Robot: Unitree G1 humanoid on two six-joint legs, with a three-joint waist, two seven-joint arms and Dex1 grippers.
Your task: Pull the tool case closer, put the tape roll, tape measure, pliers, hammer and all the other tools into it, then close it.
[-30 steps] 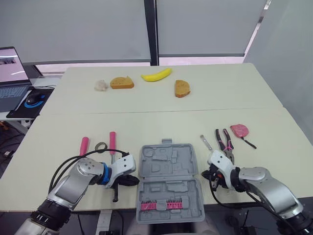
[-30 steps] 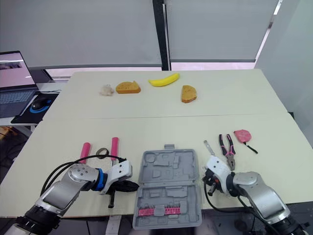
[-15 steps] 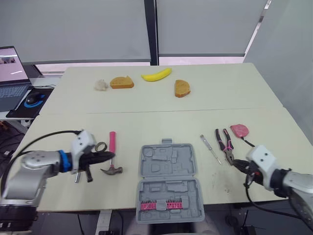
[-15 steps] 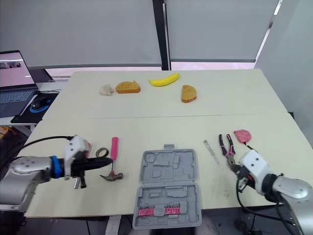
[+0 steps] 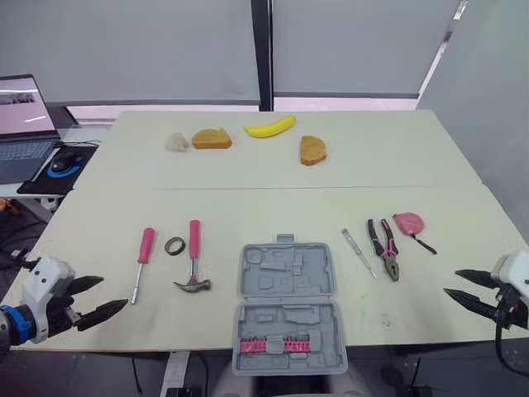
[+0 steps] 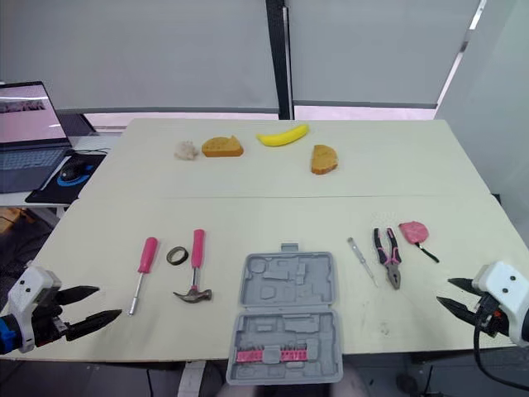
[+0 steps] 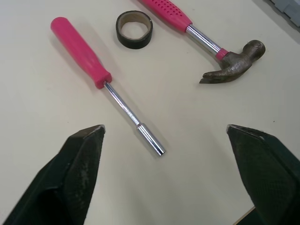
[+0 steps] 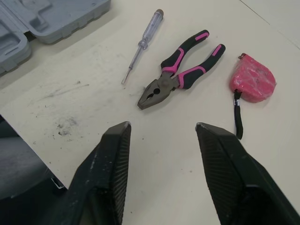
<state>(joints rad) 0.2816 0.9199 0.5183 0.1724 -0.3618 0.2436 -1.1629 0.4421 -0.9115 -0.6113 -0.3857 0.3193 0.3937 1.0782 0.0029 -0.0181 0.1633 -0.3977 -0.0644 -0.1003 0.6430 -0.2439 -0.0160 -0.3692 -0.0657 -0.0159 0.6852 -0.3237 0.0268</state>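
Cream table (image 5: 248, 207), grey blinds behind, laptop (image 5: 21, 124) off to the left. Tool case (image 5: 285, 306) lay open and flat at the near edge, centre, between the two arms. A pink bit strip (image 5: 267, 346) sat in its near half; the far half's recesses looked bare.

Left of it: hammer (image 5: 193, 263), then tape roll (image 5: 174, 245), then a pink-handled driver (image 5: 142, 258). Right of it: slim tester screwdriver (image 5: 359, 252), pliers (image 5: 383, 248), tape measure (image 5: 407, 222).

Left gripper (image 5: 116, 291) sat at the near-left edge, jaws wide, empty, pointed at the driver's tip, not touching. Right gripper (image 5: 451, 281) sat at the near-right edge, jaws only part open, nothing held.

Judgement:
- Case: stiff moulded plastic, probably light and apt to skid. Pinch a side wall.
- Hammer: head-heavy, so take the handle close to the head.
- Pliers: clamp across both rubber grips.
- Tape roll: pinch through the ring wall.
- Tape measure: rounded, may slip.
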